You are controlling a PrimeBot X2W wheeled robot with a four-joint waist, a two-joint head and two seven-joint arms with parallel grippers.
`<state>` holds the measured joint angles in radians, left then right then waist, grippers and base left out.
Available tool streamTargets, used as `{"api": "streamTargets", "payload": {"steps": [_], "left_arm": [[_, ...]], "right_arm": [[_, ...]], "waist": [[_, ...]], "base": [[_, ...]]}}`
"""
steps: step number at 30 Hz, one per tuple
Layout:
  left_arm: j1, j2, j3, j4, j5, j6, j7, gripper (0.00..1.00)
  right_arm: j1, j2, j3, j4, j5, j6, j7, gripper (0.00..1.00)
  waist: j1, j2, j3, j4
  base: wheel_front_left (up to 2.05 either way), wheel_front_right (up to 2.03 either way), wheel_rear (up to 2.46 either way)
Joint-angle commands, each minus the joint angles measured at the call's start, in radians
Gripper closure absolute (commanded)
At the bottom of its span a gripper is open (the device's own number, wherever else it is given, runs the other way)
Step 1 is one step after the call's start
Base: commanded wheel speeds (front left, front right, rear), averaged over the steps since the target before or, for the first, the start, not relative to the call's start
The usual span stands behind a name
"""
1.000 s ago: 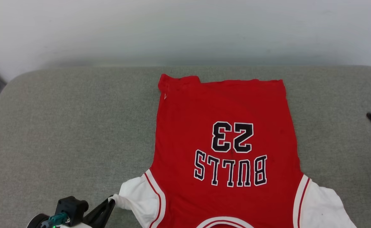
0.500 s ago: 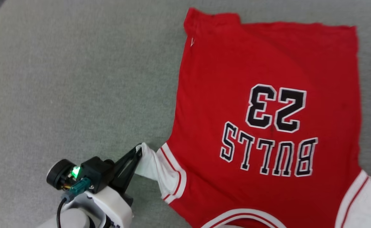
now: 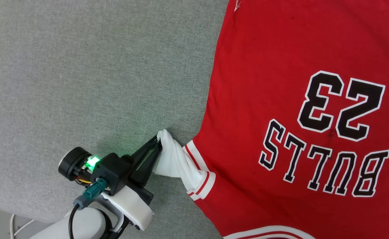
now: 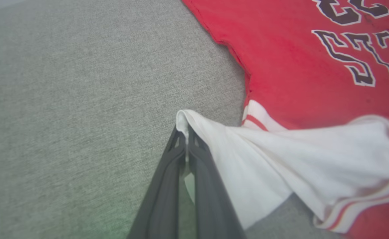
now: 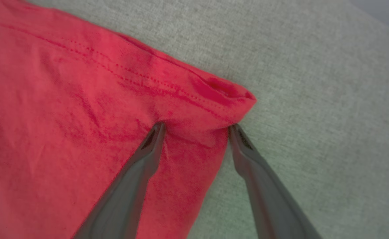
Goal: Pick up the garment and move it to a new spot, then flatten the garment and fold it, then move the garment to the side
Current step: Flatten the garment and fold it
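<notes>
The garment lies spread on a grey upholstered surface, lettered side up, its black white-outlined "BULLS" and "23" reading upside down in the head view. The left gripper is clamped on the tip of the white sleeve, its two dark fingers pressed together with a fold of white cloth pinched between them. The sleeve stretches out sideways from the red body and is bunched into a ridge toward the fingertips. The red-and-white striped trim is twisted where the sleeve meets the shoulder. In the left wrist view the pinched edge stands just above the fingertips, and the rest of the sleeve spreads off to that view's right. The right gripper has its jaws spread wide at a corner of the red hem, beside the stitched edge. One finger is over the red cloth and the other is at the line where red meets grey. The corner is slightly rumpled and folded at its tip. The fingertips seem to sit on or just above the cloth, but the view is too soft to say whether they touch
</notes>
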<state>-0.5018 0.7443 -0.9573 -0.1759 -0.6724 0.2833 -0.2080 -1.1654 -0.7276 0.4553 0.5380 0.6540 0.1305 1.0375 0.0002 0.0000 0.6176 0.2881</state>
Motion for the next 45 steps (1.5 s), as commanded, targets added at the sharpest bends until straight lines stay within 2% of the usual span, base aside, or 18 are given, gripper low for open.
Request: {"api": "streamTargets", "payload": {"steps": [1, 4, 5, 6, 10, 15, 22, 30, 35, 40, 45], "left_arm": [[-0.015, -0.008, 0.0, -0.003, 0.005, 0.005, 0.0, 1.0], [-0.019, -0.014, -0.002, 0.0, 0.007, 0.005, -0.001, 1.0], [-0.018, -0.015, -0.002, 0.002, 0.007, 0.006, -0.001, 1.0], [-0.018, -0.016, -0.003, 0.004, 0.007, 0.006, -0.003, 1.0], [-0.005, -0.019, -0.004, 0.018, -0.002, 0.008, -0.007, 1.0], [0.029, -0.017, -0.004, 0.035, -0.018, 0.016, -0.015, 1.0], [0.097, -0.001, -0.012, 0.044, -0.059, 0.023, -0.013, 1.0], [0.174, 0.03, -0.016, 0.044, -0.097, 0.038, -0.018, 1.0], [0.214, 0.056, -0.014, 0.046, -0.116, 0.047, -0.023, 1.0], [0.244, 0.071, -0.009, 0.04, -0.132, 0.058, -0.028, 1.0], [0.257, 0.069, -0.011, 0.04, -0.138, 0.058, -0.03, 1.0]], "right_arm": [[0.067, 0.013, 0.029, 0.024, 0.004, 0.0, 0.013, 0.0], [0.122, 0.012, 0.053, 0.037, 0.015, 0.0, 0.026, 0.0], [0.127, 0.01, 0.054, 0.034, 0.02, 0.001, 0.022, 0.8], [0.126, 0.007, 0.055, 0.03, 0.022, 0.002, 0.018, 1.0], [0.081, -0.014, 0.047, 0.007, 0.019, 0.0, -0.025, 1.0], [0.051, -0.03, 0.068, -0.041, 0.05, 0.0, -0.092, 1.0], [0.151, -0.139, 0.151, -0.165, 0.143, 0.0, -0.139, 1.0], [0.405, -0.352, 0.204, -0.349, 0.257, 0.0, -0.174, 1.0], [0.64, -0.443, 0.193, -0.4, 0.344, 0.0, -0.241, 1.0], [0.887, -0.48, 0.174, -0.388, 0.413, 0.0, -0.341, 1.0], [1.099, -0.45, 0.158, -0.341, 0.469, 0.0, -0.426, 1.0]], "waist": [[-0.0002, 0.0, 0.013, 0.012], [-0.0002, 0.0, 0.014, 0.013], [-0.0002, 0.0, 0.012, 0.011], [-0.0002, 0.0, 0.009, 0.009], [-0.0002, 0.0, -0.024, -0.003], [-0.0002, 0.0, -0.115, -0.03], [-0.0002, 0.0, -0.256, -0.082], [-0.0002, 0.0, -0.373, -0.132], [-0.0002, 0.0, -0.416, -0.159], [-0.0002, 0.0, -0.447, -0.176], [-0.0002, 0.0, -0.45, -0.183]], "base": [[0.0, 0.0, 0.0], [0.0, 0.0, 0.0], [0.0, 0.0, 0.0], [0.0, 0.0, 0.0], [0.0, 0.0, 0.0], [0.0, 0.0, 0.0], [0.0, 0.0, 0.0], [0.0, 0.0, 0.0], [0.0, 0.0, 0.0], [0.0, 0.0, 0.0], [0.0, 0.0, 0.0]]}}
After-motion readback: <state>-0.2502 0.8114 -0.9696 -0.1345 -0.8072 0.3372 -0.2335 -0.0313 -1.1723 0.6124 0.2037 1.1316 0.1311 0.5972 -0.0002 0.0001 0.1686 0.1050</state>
